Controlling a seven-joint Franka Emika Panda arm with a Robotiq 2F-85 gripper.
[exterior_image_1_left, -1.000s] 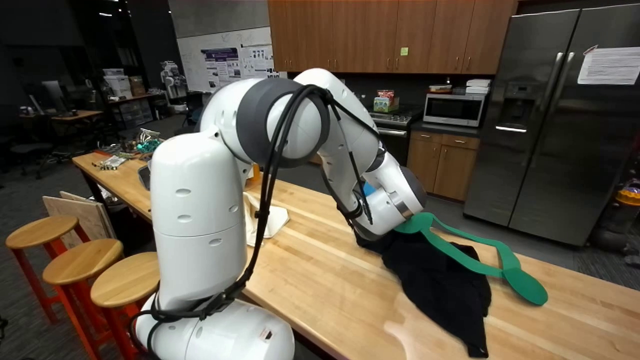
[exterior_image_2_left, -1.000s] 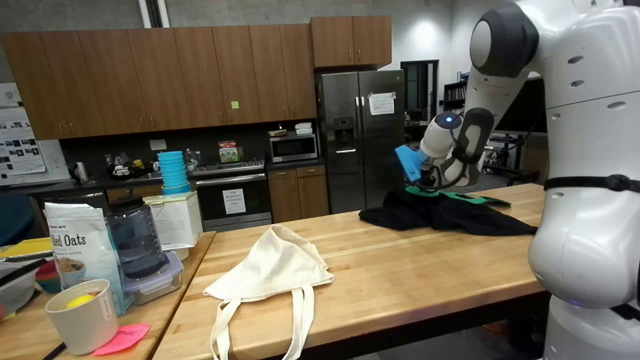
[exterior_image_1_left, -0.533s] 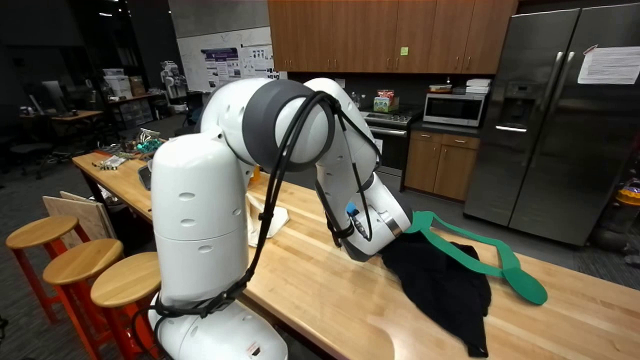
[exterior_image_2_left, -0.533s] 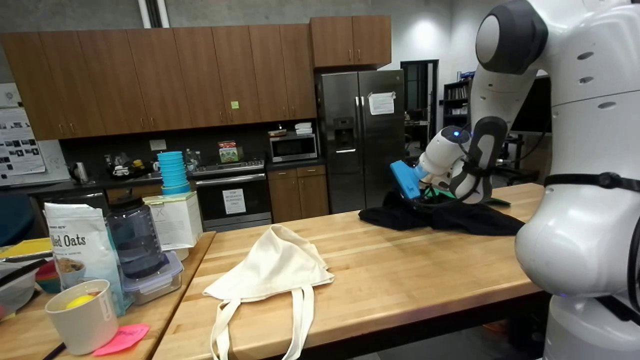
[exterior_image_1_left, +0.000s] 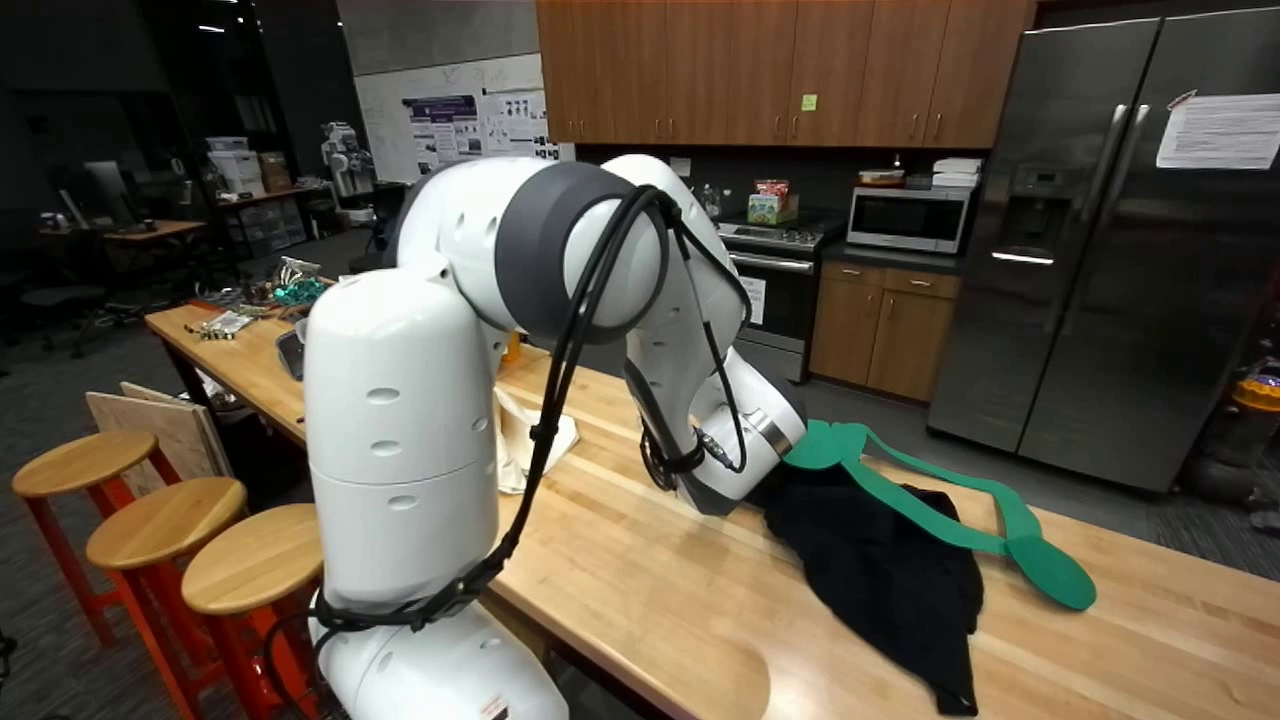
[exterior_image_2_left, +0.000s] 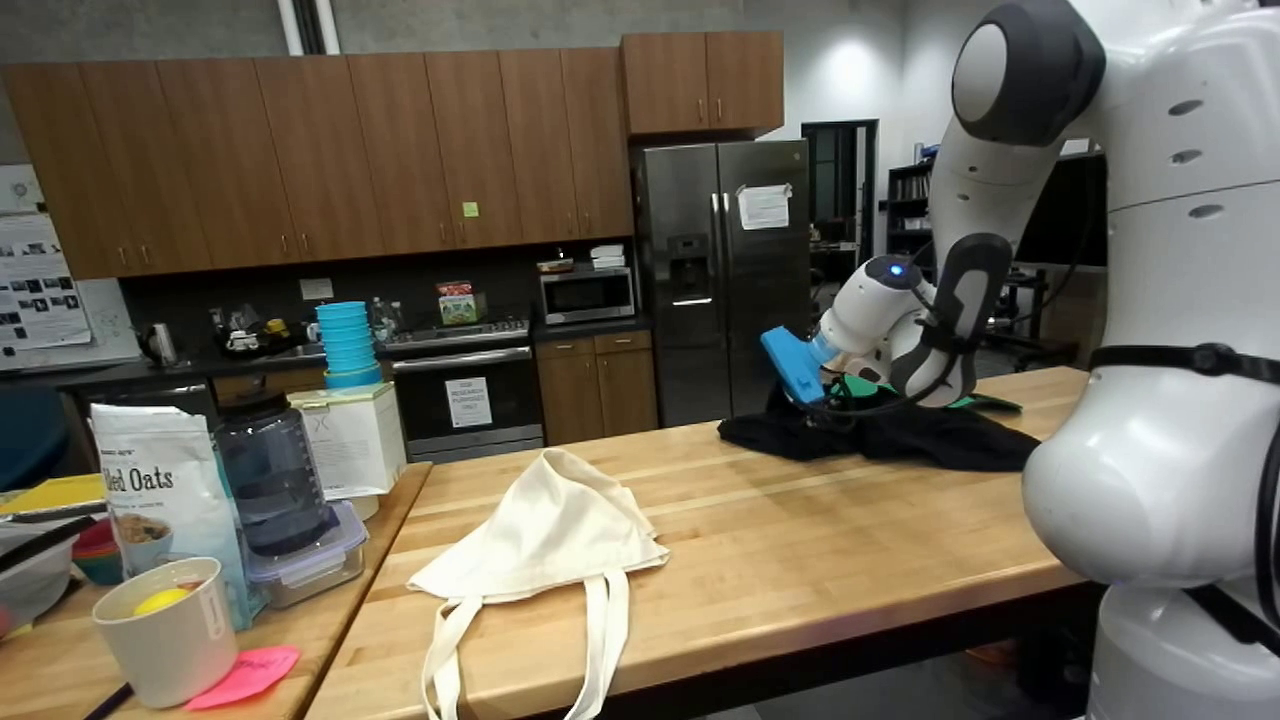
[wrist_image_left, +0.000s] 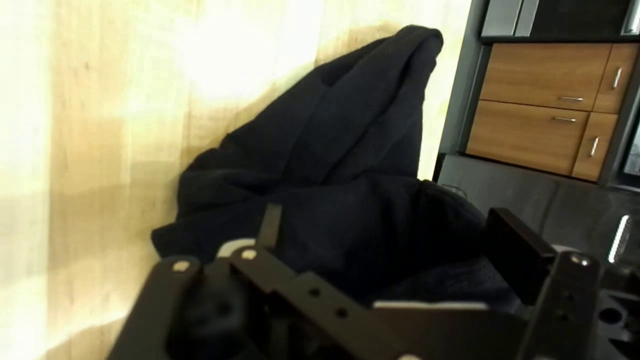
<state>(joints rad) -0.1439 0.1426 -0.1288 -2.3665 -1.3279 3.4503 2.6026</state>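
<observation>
Black fingers (wrist_image_left: 520, 250) of the claw (wrist_image_left: 395, 242) stand nearest the lens in the wrist view, spread wide, one toward eight o'clock and its mate toward four; nothing is visibly pinched between them. Just beyond lies dark cloth (wrist_image_left: 345, 130) in soft folds, filling the middle and running up to a rounded tip at one o'clock; whether the fingers touch it I cannot tell. Close by, in an exterior view, a blue block (exterior_image_2_left: 797, 365) rides on the arm (exterior_image_2_left: 865, 305). The step in hand seems to be placing the claw over the cloth, with no grip made yet. A hold from this pose would call for a descent onto one raised fold, then narrowing the fingers around it, keeping clear of the green strap-like piece (exterior_image_1_left: 930, 510). That piece rests partly across the cloth; clocked from the cloth's middle, one broad end points toward eleven and the other toward three, over the wooden surface (exterior_image_1_left: 650, 590). Well apart from the cloth, toward eight o'clock in an exterior view, lies a cream tote bag (exterior_image_2_left: 550, 530), its handles (exterior_image_2_left: 604, 630) trailing toward six. Across the room, a dark refrigerator (exterior_image_2_left: 745, 300) stands toward eleven, a microwave (exterior_image_2_left: 588, 295) toward ten.
</observation>
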